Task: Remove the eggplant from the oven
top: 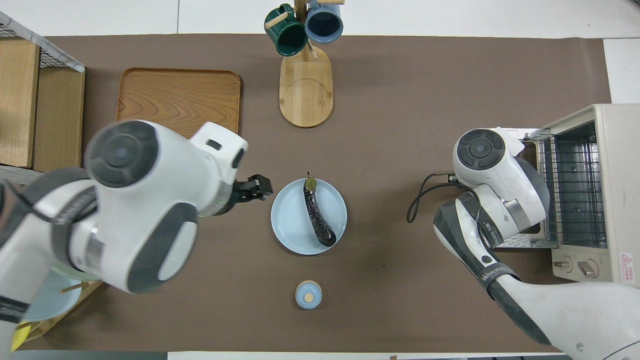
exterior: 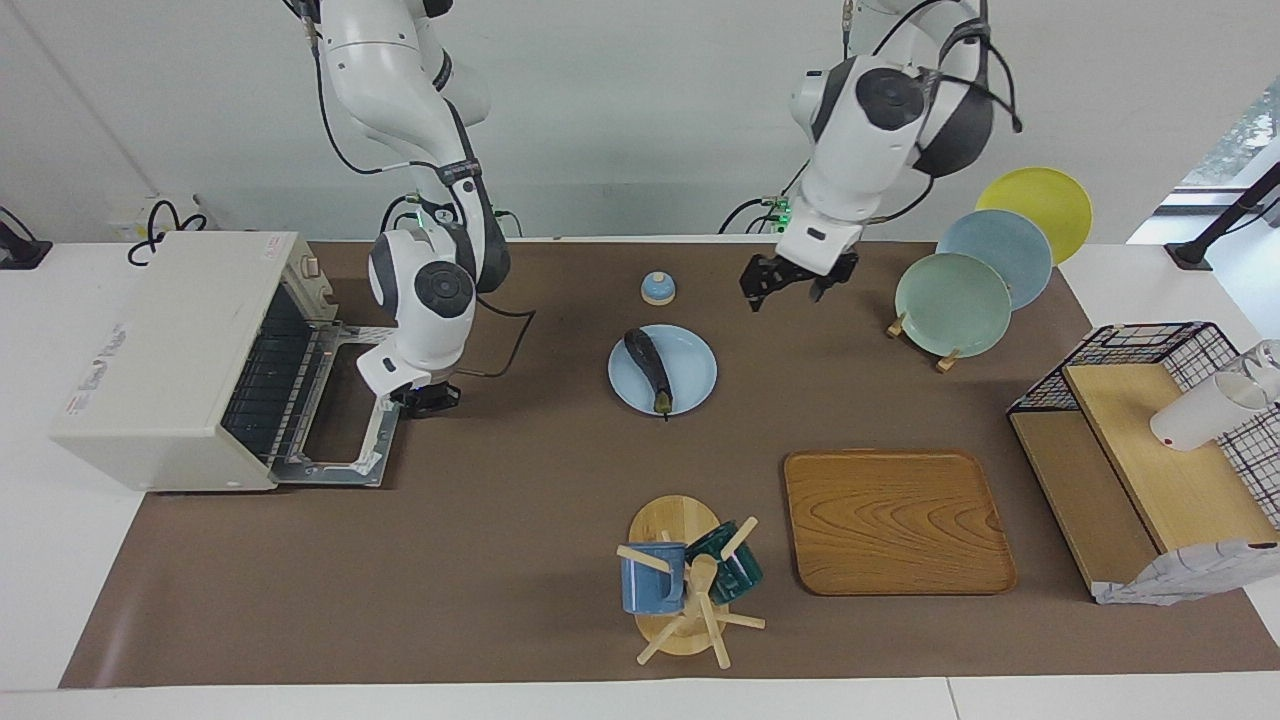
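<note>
Centrally on the brown table mat, the dark purple eggplant (exterior: 650, 371) (top: 315, 215) is seen lying on a pale blue plate (exterior: 692, 369) (top: 287, 220), its stem end pointed away from the robots. It is outside the oven and is touched by neither gripper. A small blue lidded jar (exterior: 657, 288) (top: 308, 294) is placed nearer to the robots than the plate.

Toward the right arm's end of the table, the cream-white toaster oven (exterior: 170, 360) (top: 597, 190) is shown with its glass door (exterior: 350, 408) folded down flat and its wire rack exposed. The right gripper (exterior: 425, 398) is held low at the door's outer edge, its fingertips pressed together and nothing held; in the overhead view it is hidden under its own arm.

The left gripper (exterior: 792, 283) (top: 258, 186) is raised over the mat just beside the plate, toward the left arm's end, with its fingers spread apart and nothing between them.

Farther from the robots, a wooden mug tree (exterior: 680, 570) (top: 305, 85) carrying a blue mug (exterior: 650, 580) (top: 324, 21) and a dark green mug (exterior: 730, 567) (top: 286, 36) is set beside a wooden tray (exterior: 897, 522) (top: 178, 95). A rack of green, blue and yellow plates (exterior: 955, 303) and a wire basket (exterior: 1150, 350) are found at the left arm's end.
</note>
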You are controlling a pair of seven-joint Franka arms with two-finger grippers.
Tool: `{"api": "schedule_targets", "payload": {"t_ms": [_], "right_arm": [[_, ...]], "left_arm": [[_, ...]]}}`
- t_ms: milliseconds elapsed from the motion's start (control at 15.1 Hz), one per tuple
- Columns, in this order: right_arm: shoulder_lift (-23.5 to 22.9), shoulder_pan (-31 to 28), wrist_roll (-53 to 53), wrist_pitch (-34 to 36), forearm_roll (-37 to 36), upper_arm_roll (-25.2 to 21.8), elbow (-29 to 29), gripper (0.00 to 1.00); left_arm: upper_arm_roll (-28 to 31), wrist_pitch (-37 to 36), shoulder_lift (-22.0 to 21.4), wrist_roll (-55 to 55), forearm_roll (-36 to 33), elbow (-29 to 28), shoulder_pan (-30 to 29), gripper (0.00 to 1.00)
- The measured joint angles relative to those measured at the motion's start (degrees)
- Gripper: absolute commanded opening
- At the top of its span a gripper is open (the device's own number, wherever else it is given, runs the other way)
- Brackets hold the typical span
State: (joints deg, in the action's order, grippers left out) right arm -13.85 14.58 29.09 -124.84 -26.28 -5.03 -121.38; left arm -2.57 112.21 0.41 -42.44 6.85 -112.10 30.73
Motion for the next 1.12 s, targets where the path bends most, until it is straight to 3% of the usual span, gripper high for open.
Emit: {"api": "schedule_targets", "payload": {"t_ms": [264,661,992,1124], "right_arm": [[0.7,-0.5,-4.6,1.3,-0.1,0.4,0.4,0.00],[7.5,-2.4,-10.8,9.5,0.5,1.3,2.7,0.00],[14.6,-10.5,-22.5,12.4,1.7,1.9,3.9,0.00],[15.4,-13.9,-26.9,12.4,2.4,1.4,4.6,0.00]], "left_arm": [[0.0,10.2,8.7,-11.5,0.0,-0.9,9.2,1.00],[0.2,17.1,17.2,-14.9,0.0,-0.9,14.1,1.00],[1.2,17.3,17.1,-12.5,0.0,-0.8,13.7,0.72],[1.3,17.3,17.1,-11.6,0.0,-0.8,13.6,0.69]]}}
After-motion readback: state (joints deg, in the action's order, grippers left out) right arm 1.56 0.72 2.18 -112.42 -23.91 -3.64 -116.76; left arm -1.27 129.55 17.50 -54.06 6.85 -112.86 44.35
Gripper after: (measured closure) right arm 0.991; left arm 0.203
